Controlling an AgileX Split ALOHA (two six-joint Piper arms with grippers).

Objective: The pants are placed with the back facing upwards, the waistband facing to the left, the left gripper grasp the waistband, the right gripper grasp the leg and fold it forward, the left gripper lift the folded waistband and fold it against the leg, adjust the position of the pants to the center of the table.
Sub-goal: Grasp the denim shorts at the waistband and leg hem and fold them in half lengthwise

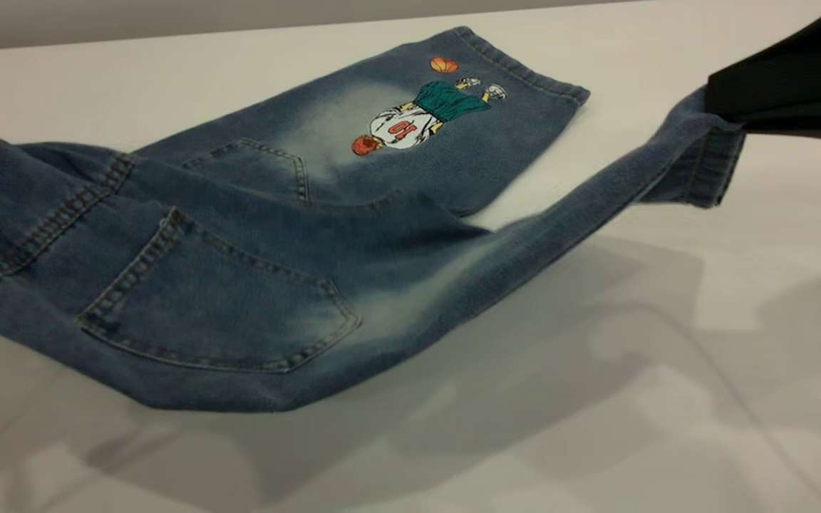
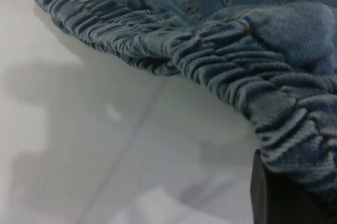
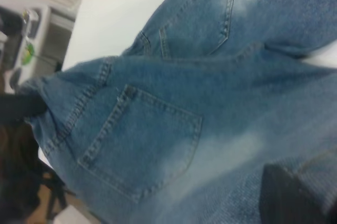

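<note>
The blue denim pants (image 1: 239,285) lie back side up, with both back pockets showing. The leg with the basketball-player print (image 1: 410,125) rests flat on the white table (image 1: 667,399). The plain leg (image 1: 596,199) hangs stretched above the table and casts a shadow under it. My right gripper (image 1: 727,117) is shut on its hem cuff at the upper right; one black finger (image 3: 289,200) presses the denim. The gathered elastic waistband (image 2: 174,50) is raised off the table, and my left gripper (image 2: 295,182) is shut on it. It appears as a dark shape (image 3: 21,108) in the right wrist view.
Bare tabletop stretches in front of the pants and to the right. The table's far edge (image 1: 239,32) runs behind the printed leg. Past the table's left end stands pale equipment with a green mark (image 3: 29,39).
</note>
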